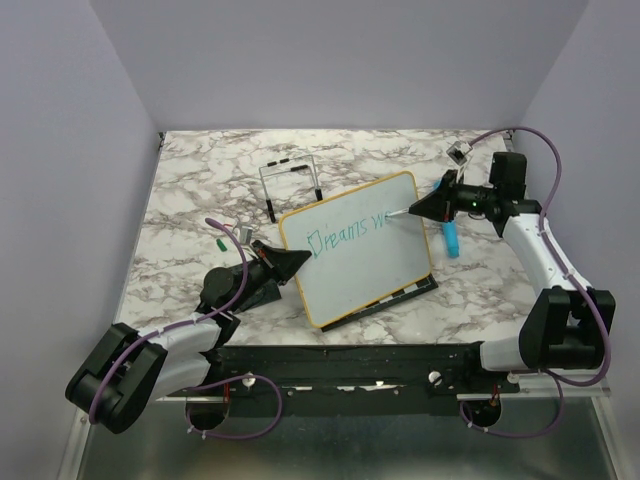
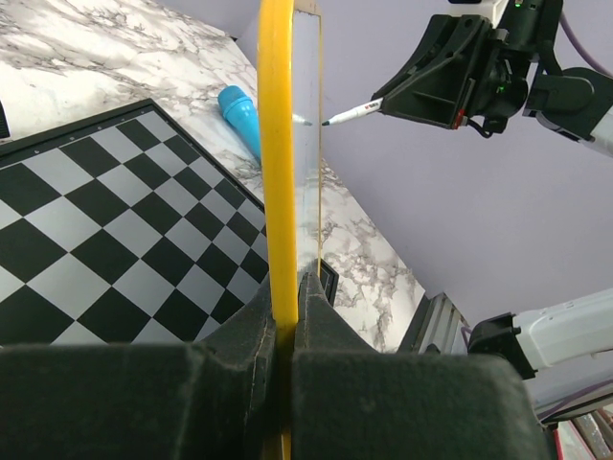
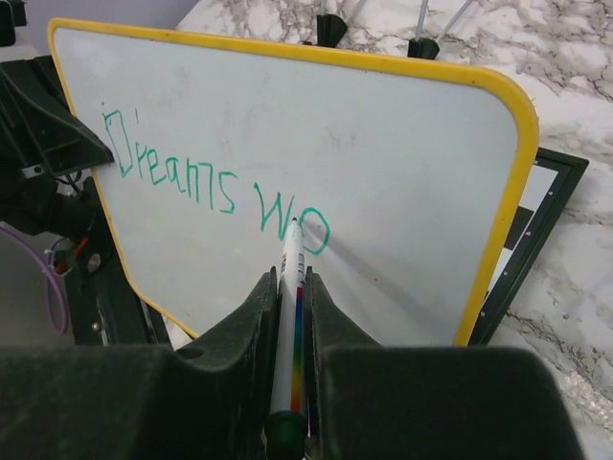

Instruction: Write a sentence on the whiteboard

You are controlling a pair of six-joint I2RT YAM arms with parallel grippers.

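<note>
The whiteboard (image 1: 360,265) with its yellow frame (image 2: 276,144) stands tilted on edge over the chessboard. My left gripper (image 1: 293,262) (image 2: 287,287) is shut on the frame's left edge. Teal handwriting, the sentence (image 1: 350,232) (image 3: 206,182), reads "Dreams wo" across the top of the board (image 3: 402,163). My right gripper (image 1: 418,209) (image 3: 290,278) is shut on a white marker (image 3: 292,316) with a rainbow stripe. The marker's tip touches the board at the "o". From the left wrist view the marker (image 2: 350,113) meets the board's face side-on.
A black-and-white chessboard (image 1: 405,292) (image 2: 105,240) lies under the whiteboard. A blue cylinder (image 1: 451,240) (image 2: 239,117) lies to the board's right. A silver wire stand (image 1: 290,185) with black feet stands behind it. A small green cap (image 1: 219,243) sits at the left.
</note>
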